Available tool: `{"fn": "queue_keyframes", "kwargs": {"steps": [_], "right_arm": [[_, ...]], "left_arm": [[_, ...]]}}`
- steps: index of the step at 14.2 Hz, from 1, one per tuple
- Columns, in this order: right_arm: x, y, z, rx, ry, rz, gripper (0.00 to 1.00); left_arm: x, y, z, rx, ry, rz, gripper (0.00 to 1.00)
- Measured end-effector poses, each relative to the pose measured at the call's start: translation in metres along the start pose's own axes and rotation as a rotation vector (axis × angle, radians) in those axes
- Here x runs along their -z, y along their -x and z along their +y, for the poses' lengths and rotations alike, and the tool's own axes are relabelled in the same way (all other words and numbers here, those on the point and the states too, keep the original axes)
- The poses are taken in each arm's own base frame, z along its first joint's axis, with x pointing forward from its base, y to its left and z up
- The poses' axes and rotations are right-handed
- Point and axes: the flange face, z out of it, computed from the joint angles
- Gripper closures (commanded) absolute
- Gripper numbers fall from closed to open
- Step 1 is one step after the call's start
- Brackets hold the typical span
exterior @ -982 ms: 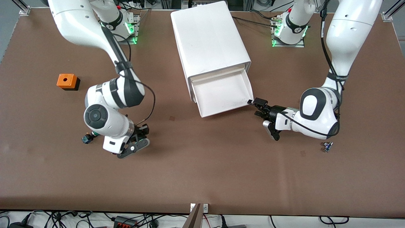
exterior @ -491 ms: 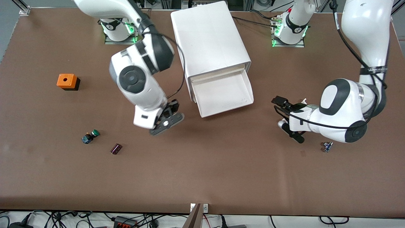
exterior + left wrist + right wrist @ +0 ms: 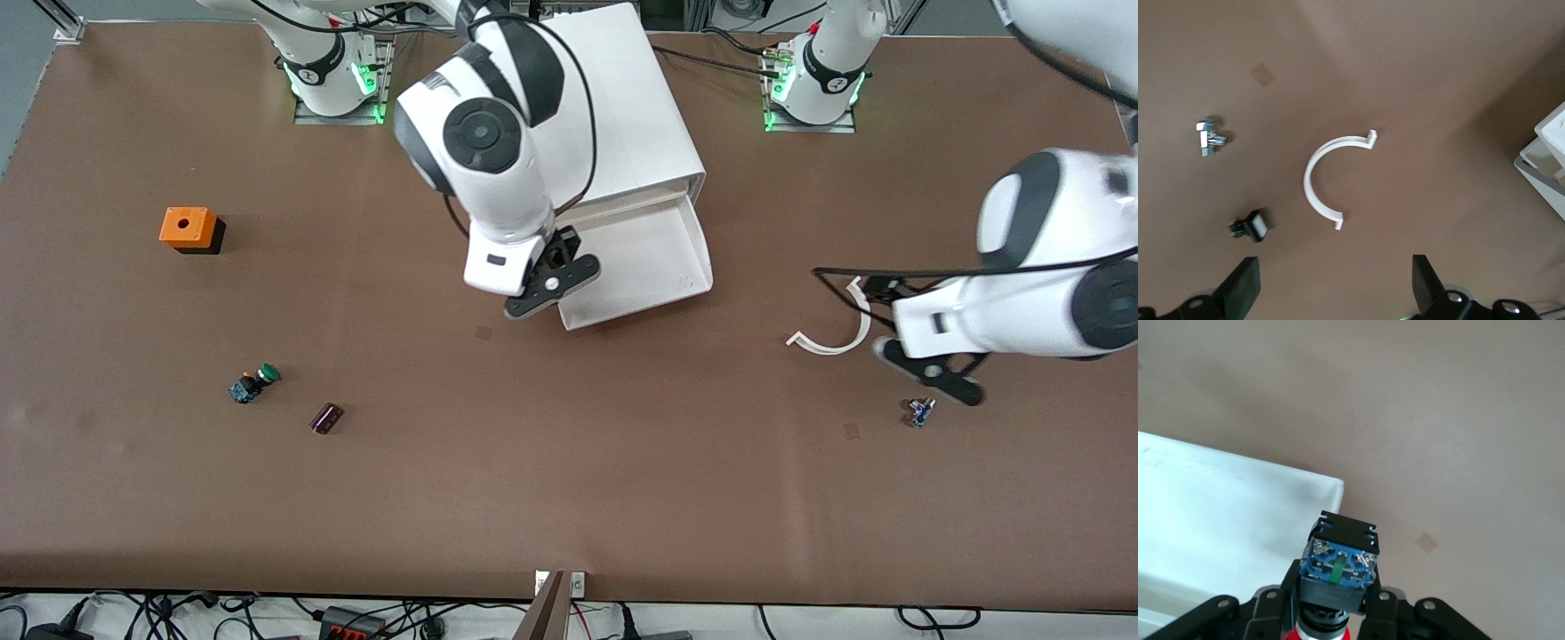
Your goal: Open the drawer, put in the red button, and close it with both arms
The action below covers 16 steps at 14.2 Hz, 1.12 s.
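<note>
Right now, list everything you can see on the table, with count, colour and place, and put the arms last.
cabinet: 1, white, between the two arm bases.
drawer: 1, white, top of the cabinet, pulled open.
red button: 1, red cap, black body, blue base, held in the right gripper.
green button: 1, green cap, toward the right arm's end.
orange cube: 1, orange, farther from the camera than the green button.
dark part: 1, dark maroon, beside the green button.
curved clip: 1, white, toward the left arm's end.
small metal part: 1, nearer the camera than the clip.
right gripper: over the drawer's corner.
left gripper: fingers open, over the clip.
</note>
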Motion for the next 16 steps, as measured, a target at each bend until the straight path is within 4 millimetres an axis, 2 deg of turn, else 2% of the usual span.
{"fn": "queue_keyframes", "kwargs": {"steps": [3,5,7,10,13,16], "right_arm": [[-0.017,0.002,-0.036,-0.002,-0.005,0.016,1.00],[-0.035,0.003,-0.054,0.019,-0.007,0.019,1.00],[-0.054,0.005,-0.074,0.029,-0.006,0.015,1.00],[-0.081,0.010,-0.100,0.031,-0.006,0.011,1.00],[-0.103,0.010,-0.104,0.035,-0.001,0.000,1.00],[-0.116,0.012,-0.111,0.043,0.000,-0.002,1.00]], "left_arm": [[0.046,0.028,-0.026,0.056,-0.017,0.062,0.00],[0.068,0.042,-0.028,0.080,-0.039,0.080,0.00],[0.081,0.052,-0.024,0.149,-0.044,0.091,0.00],[0.083,0.057,-0.028,0.262,-0.017,0.102,0.00],[0.082,0.060,-0.035,0.286,-0.008,0.102,0.00],[0.078,0.056,-0.033,0.281,0.014,0.113,0.00]]}}
